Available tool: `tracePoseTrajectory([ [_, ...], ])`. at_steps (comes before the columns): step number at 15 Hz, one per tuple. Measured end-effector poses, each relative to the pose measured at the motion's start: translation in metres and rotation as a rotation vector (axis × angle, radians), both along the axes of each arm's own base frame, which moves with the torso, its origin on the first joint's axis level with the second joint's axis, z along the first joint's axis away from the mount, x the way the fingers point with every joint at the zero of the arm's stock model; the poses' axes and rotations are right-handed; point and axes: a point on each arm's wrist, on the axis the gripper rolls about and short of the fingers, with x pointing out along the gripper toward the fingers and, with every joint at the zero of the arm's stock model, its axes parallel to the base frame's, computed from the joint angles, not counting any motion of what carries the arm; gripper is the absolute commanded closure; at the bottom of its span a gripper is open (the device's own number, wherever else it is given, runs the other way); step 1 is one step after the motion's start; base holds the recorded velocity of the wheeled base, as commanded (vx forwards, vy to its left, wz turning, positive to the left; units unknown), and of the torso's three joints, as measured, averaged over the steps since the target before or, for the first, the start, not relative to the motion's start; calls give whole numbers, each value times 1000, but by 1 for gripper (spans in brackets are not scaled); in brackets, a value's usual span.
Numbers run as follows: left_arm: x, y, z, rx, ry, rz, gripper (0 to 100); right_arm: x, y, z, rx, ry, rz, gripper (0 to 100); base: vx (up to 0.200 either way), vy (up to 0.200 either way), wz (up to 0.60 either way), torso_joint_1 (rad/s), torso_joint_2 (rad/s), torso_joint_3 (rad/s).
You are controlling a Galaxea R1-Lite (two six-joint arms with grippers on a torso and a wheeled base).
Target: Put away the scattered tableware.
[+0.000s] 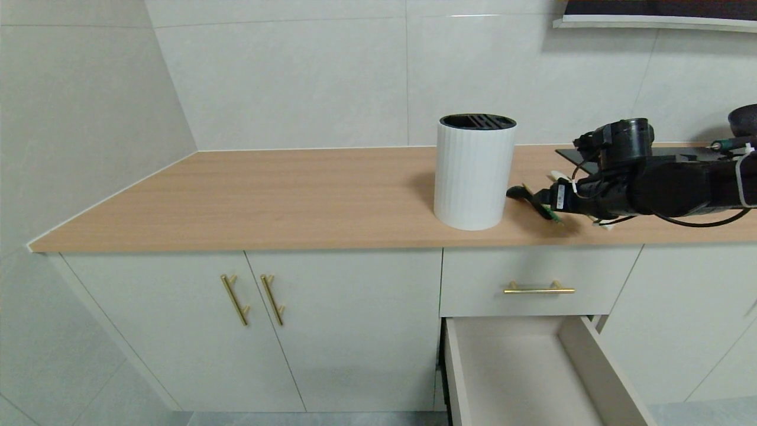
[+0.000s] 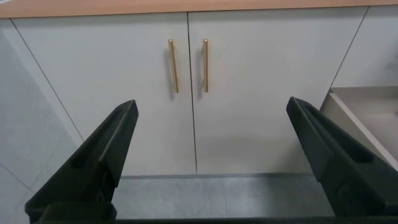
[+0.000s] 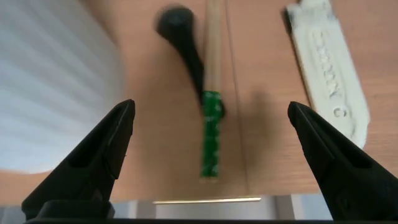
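**Open room on the left, a crowded corner on the right**

Free room runs across the left and middle of the worktop [image 1: 266,195] up to the tiled wall [image 1: 284,77]. Right of centre, a white ribbed holder [image 1: 473,177] stands upright and bars the sideways path. Past it, at the frame's right, a black spoon [image 3: 183,37], green-tipped chopsticks [image 3: 211,130] and a white piece [image 3: 329,74] lie close together under the spread right hand [image 3: 208,112]. At lower right an open drawer [image 1: 514,367] juts out from the cupboard front. The left hand [image 2: 212,106], fingers wide, faces closed doors [image 2: 261,93].

wooden countertop [image 1: 266,195] | cabinet doors [image 1: 355,331] below, brass handles [image 1: 235,299] | tiled wall [image 1: 284,77] behind
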Motion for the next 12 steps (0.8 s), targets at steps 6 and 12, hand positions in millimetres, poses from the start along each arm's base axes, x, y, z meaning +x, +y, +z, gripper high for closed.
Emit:
tracePoseTrajectory([
  [6,0,0,0,0,0,0,0,1,0,-12,-17,68,6,0,0,0,0,0,0,0],
  [12,0,0,0,0,-1,0,0,4,1,-18,-29,80,10,100,0,0,0,0,0,0],
])
